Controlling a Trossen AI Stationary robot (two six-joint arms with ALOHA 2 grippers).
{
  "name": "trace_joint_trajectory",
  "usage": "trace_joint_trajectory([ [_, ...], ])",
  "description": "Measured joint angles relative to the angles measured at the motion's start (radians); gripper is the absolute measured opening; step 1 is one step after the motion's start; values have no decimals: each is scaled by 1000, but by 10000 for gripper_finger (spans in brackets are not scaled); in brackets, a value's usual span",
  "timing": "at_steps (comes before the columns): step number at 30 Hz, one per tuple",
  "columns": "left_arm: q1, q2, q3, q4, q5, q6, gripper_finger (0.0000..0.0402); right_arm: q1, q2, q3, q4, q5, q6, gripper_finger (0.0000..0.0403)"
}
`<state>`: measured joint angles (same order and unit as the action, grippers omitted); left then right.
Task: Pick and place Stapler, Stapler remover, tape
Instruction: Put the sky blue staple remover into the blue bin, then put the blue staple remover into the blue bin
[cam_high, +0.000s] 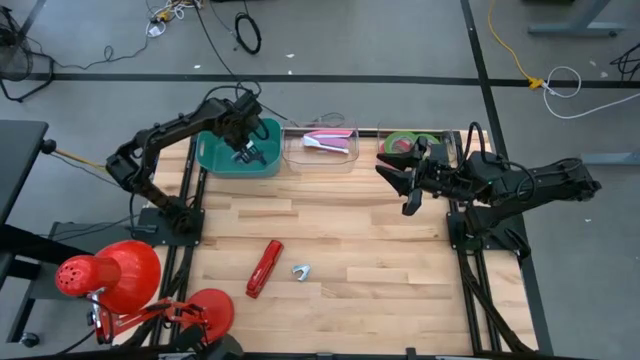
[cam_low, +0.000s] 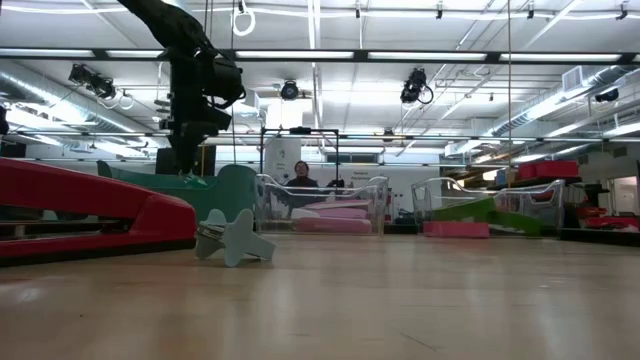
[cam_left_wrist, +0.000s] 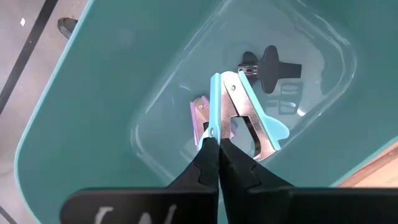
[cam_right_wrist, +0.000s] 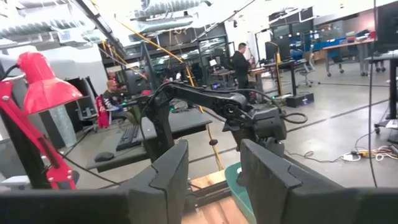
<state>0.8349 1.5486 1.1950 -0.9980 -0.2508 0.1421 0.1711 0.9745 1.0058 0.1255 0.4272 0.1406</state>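
Nearest me, well short of the teal bin (cam_high: 215, 158), the red stapler (cam_high: 264, 268) lay flat on the table (cam_high: 350, 250), with a pale stapler remover (cam_high: 301, 271) just beside it, neither yet moved. Over the bin, my left gripper (cam_left_wrist: 216, 138) was clenched on a teal stapler remover (cam_left_wrist: 239, 112); I judged that a high release might bounce it out. To the bin's right, past the clear tray (cam_high: 325, 146), the tape (cam_high: 402, 142) showed as green and pink rings in the far tray, where my right gripper (cam_high: 398, 180) hovered released.
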Motion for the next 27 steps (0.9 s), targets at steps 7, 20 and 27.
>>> trace_joint_trajectory([
  [7,0,0,0,0,0,0,22,0,0,0,0,2,-3,146],
  [20,0,0,0,2,-13,-53,112,0,0,0,0,3,-5,146],
  [27,-33,-16,13,-49,-21,-105,187,-1,0,0,0,6,-18,146],
])
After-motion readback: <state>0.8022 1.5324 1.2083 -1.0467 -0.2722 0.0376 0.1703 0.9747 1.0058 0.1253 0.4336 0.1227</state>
